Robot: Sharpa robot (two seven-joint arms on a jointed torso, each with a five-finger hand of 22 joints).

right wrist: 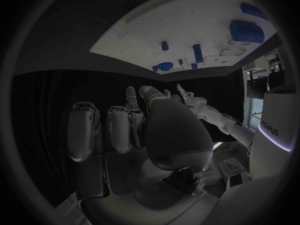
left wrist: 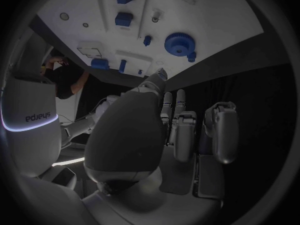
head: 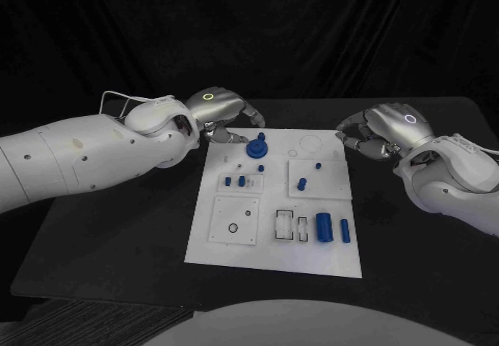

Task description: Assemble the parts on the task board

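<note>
Board (head: pixel 272 249) lies flat in the middle of the black table (head: pixel 115 238), white and square to the robot, so both arms can reach it from either side. Left arm (head: pixel 84 155) comes in over the table's far left and ends with the left hand (head: pixel 223 108) just off the board's far left corner; right arm (head: pixel 452 180) mirrors it, with the right hand (head: pixel 385 130) just beyond the far right corner. Both hands hold nothing: the wrist views show the fingers (left wrist: pixel 219 130) of the left and the fingers (right wrist: pixel 84 130) of the right loosely curled but apart, clear of any part, which reads as a waiting stance for the right hand, while the left is already moving in. On the board, the biggest part is the gear (head: pixel 256 149) near the far edge, closest to the left hand, probably its next target. A thick cylinder (head: pixel 324 227) and a slimmer bar (head: pixel 344 230) lie side by side near the front right, beside outlined slots (head: pixel 284 224) that seem meant to receive them. Smaller pegs stand in raised plates further back: two pegs (head: pixel 301 184) on the right plate, two small blocks (head: pixel 235 181) on the left one. Most parts look unseated, so I judge the assembly barely begun.
</note>
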